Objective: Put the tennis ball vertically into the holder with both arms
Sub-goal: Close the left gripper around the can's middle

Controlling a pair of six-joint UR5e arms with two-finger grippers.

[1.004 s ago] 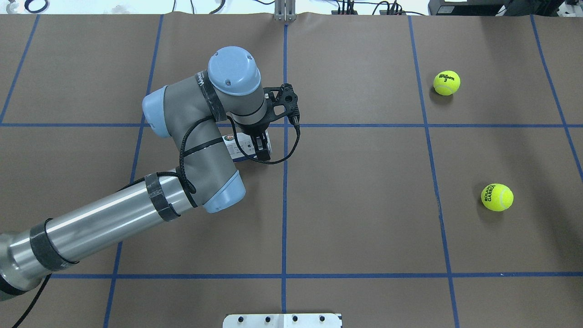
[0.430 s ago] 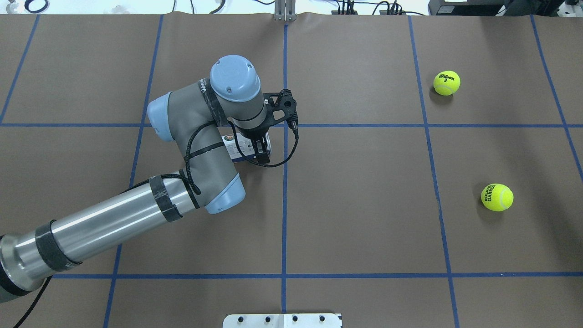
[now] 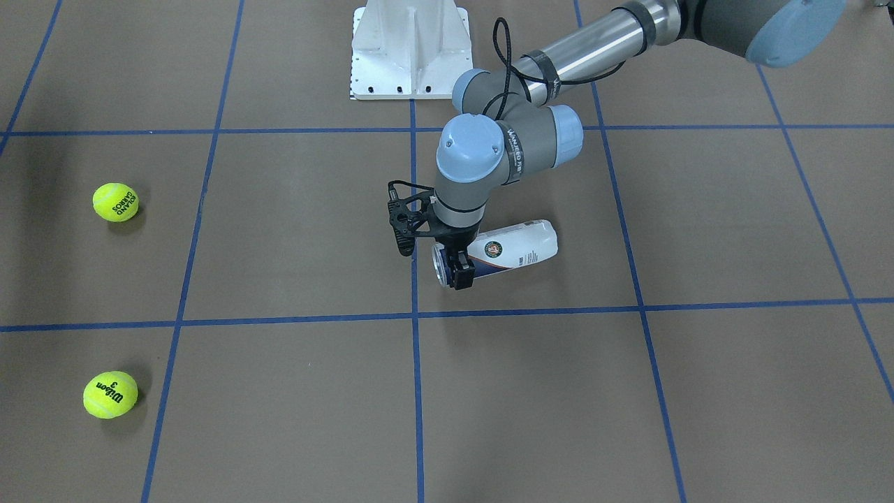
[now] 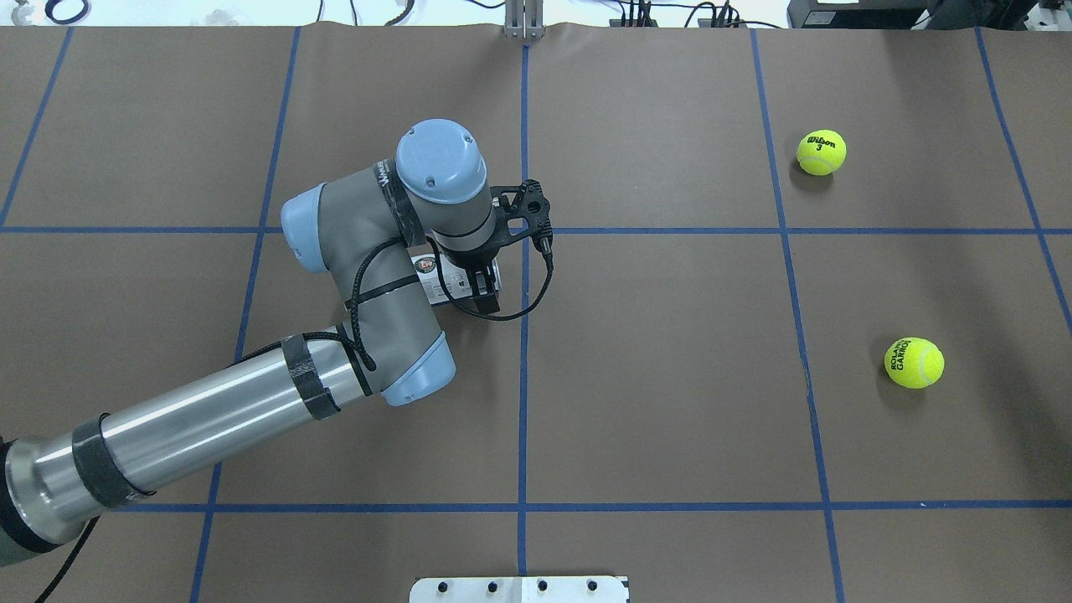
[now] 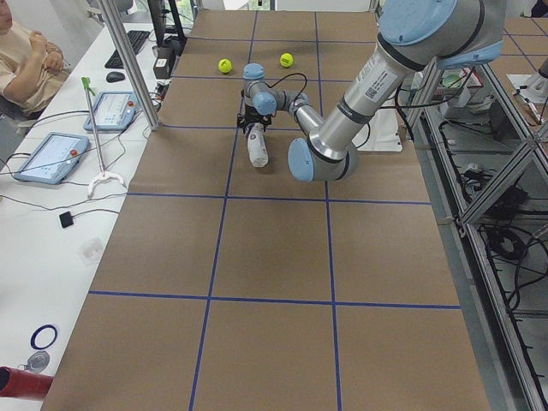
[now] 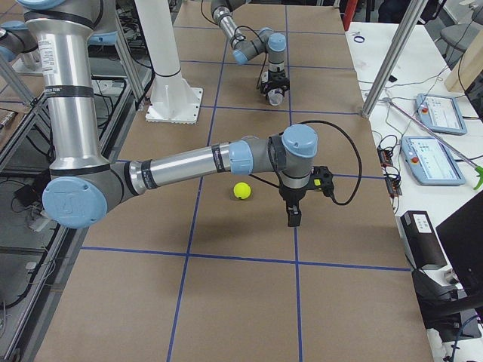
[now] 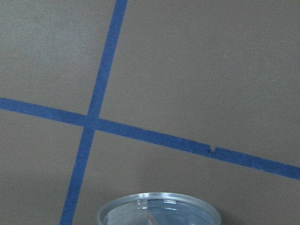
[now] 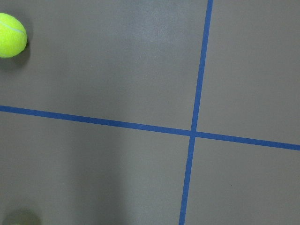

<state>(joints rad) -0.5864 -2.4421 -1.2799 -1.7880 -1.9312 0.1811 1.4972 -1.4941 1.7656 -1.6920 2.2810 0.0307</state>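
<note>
Since a second ago the left arm [image 4: 251, 402] has lowered its wrist a little toward the holder, and the holder [image 3: 517, 246] has shifted slightly with it.

The brown worktop [image 4: 670, 419] with its blue tape grid carries everything. The right arm [image 6: 181, 162] reaches over its right end. The holder lies on its side just left of the centre line, its open metal-rimmed mouth toward that line and its closed end pointing away.

Two tennis balls [image 4: 821, 152] [image 4: 914, 363] sit well apart from it on the right side. The left pincer [image 3: 452, 267] straddles the holder just behind the rim and is wide open. The right pincer [image 6: 292, 217] hangs near a ball; I cannot tell whether it is wide or narrow.

The holder is probably light, thin-walled and smooth, so it would flex under a hard squeeze, slip easily and roll when released. The rim is likely its stiffest part, so a hold across the body just behind it seems soundest for standing it mouth-up.
</note>
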